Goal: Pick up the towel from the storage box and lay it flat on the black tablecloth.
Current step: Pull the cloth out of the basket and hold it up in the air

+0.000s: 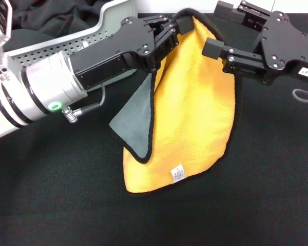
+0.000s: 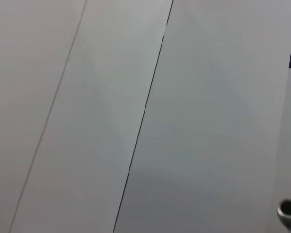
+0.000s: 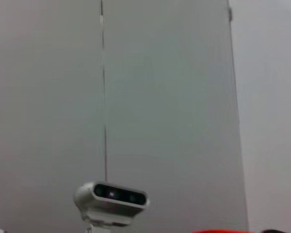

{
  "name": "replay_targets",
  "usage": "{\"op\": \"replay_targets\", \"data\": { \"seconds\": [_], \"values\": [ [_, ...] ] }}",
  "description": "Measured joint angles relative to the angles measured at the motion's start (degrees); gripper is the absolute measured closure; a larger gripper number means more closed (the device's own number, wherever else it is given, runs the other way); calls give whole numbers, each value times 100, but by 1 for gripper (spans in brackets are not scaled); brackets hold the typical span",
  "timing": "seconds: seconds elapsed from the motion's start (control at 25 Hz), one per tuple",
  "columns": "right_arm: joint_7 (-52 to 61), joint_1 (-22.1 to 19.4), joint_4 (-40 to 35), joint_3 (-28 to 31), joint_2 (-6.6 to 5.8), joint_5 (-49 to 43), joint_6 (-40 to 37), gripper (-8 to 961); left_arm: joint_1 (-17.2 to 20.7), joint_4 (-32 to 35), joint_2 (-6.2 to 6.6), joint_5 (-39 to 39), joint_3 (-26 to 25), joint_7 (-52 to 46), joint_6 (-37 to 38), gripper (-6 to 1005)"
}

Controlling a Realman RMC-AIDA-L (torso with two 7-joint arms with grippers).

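At the upper left of the head view we see the storage box (image 1: 66,43), pale grey plastic with perforated walls, with dark crumpled cloth (image 1: 56,15) inside it. Our left gripper (image 1: 170,24) reaches across it, clamped on the towel (image 1: 195,113) at its top edge. The fluffy yellow-orange towel hangs at centre frame, its lower part on the grainy black tablecloth (image 1: 66,205), one grey corner folded over, a white label (image 1: 178,173) near the bottom. Our right gripper (image 1: 214,49) meets the towel's upper right edge; we cannot tell whether it grips.
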Motion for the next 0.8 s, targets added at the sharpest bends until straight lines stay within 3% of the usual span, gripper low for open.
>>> {"op": "replay_targets", "data": {
  "seconds": [0.4,0.6,0.8],
  "values": [
    [37,-77,2,34,-23,0,-137,369,27,-8,11,-62,13,12,9,929],
    [43,-53,-4,40,-28,-1,-143,619,-3,-101,10,-62,54,55,10,925],
    [35,-53,-22,44,-27,-4,-146,691,-34,-269,-5,-73,56,224,10,921]
  ]
}}
